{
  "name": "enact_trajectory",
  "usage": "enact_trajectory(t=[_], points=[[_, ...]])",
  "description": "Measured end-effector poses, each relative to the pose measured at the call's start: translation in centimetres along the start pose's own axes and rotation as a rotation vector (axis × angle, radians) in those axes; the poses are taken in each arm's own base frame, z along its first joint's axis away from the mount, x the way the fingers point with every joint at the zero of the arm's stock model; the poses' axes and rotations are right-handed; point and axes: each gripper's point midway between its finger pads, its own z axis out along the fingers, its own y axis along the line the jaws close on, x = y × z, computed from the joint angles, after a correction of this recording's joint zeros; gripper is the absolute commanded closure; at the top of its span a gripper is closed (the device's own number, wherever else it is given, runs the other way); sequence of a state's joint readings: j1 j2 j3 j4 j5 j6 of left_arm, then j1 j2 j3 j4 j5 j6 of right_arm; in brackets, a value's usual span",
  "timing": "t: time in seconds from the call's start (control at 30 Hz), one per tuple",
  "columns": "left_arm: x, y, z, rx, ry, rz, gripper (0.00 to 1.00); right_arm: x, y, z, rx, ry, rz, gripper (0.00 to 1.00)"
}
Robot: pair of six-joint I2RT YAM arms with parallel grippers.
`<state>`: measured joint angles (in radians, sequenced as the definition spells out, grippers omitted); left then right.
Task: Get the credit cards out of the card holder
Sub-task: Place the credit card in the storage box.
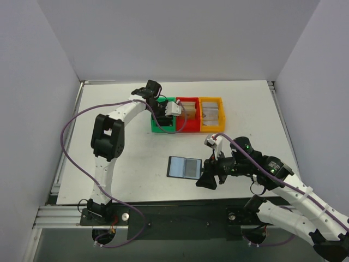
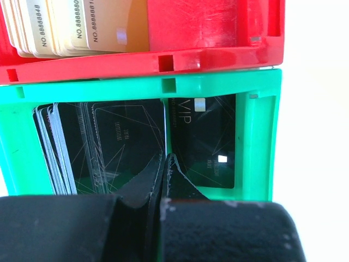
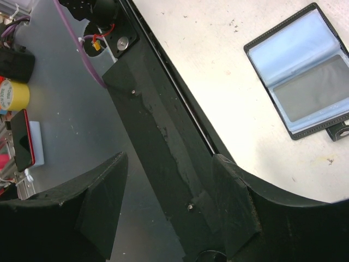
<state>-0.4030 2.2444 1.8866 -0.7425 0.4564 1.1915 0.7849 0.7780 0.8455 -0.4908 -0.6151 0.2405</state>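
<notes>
Plainly the right arm is placed for the coming move. The small black bifold card holder lies open and flat on the white table, a little below the middle of the overhead frame. Its long axis runs left to right with a slight tilt. The right gripper sits just beside its right-hand end, well above the table's near edge, jaws apart and holding nothing.

From the right wrist camera the holder is in the upper right corner, off to the side of the gap between the fingers rather than ahead of it. I judge the wrist must swing toward that corner before the jaws can close on anything.

One thin greyish rectangular credit card shows through the glossy pocket in the half nearer this gripper. The other pocket looks pale blue, and I cannot tell whether it holds a card.

The left gripper is well apart, in the upper middle of the overhead frame. Its jaws are together with nothing seen between them, tips down in the green plastic bin among black cards.
</notes>
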Motion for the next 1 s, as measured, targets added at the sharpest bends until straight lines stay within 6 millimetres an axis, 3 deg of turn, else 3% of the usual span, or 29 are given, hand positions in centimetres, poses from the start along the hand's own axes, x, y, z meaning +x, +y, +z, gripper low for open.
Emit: enact_trajectory(t=[0.33,0.93,1.0], points=[[-0.2,-0.3,-0.2,0.021,0.0,0.006,1.0,0.0,0.0,0.0,0.001,0.0,-0.004,0.42],[-0.3,1.4,0.3,-0.044,0.015,-0.04,1.0,0.0,-0.2,0.1,0.004,0.003,-0.002,0.42],[-0.2,1.6,0.3,-0.054,0.021,-0.045,0.93,0.0,-0.2,0.1,0.005,0.002,-0.001,0.42]])
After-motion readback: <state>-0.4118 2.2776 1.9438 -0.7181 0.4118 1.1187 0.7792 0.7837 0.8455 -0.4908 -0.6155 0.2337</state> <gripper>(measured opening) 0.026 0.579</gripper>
